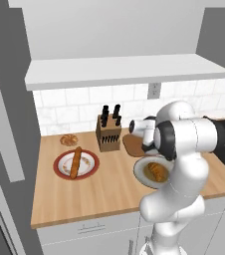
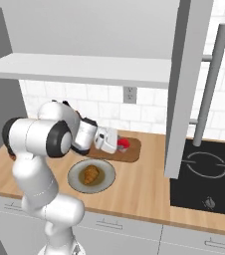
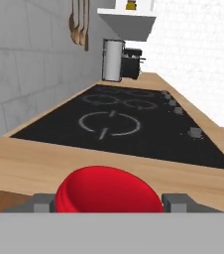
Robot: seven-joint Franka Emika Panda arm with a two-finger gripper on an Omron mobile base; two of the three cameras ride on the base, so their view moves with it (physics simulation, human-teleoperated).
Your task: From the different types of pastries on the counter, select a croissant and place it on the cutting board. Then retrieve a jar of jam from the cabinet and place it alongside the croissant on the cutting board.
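The robot's hand (image 2: 120, 145) sits low over the flat reddish-brown wooden cutting board (image 2: 132, 155), and its two dark fingers (image 3: 42, 202) stand on either side of the small squat red jar of jam (image 2: 123, 144), whose round red lid (image 3: 108, 191) fills the space between them. I judge the jar is gripped, or only just being set down; whether it already rests on the board I cannot tell.

The golden-brown crescent croissant (image 2: 90, 174) lies on a round grey plate (image 2: 104, 182) just below the hand, on the light tan wooden counter (image 2: 144, 191), not on the board. So the jar would arrive ahead of its partner, and the pastry step looks undone. Beyond the hand stretches the black glass hob (image 3: 119, 121).
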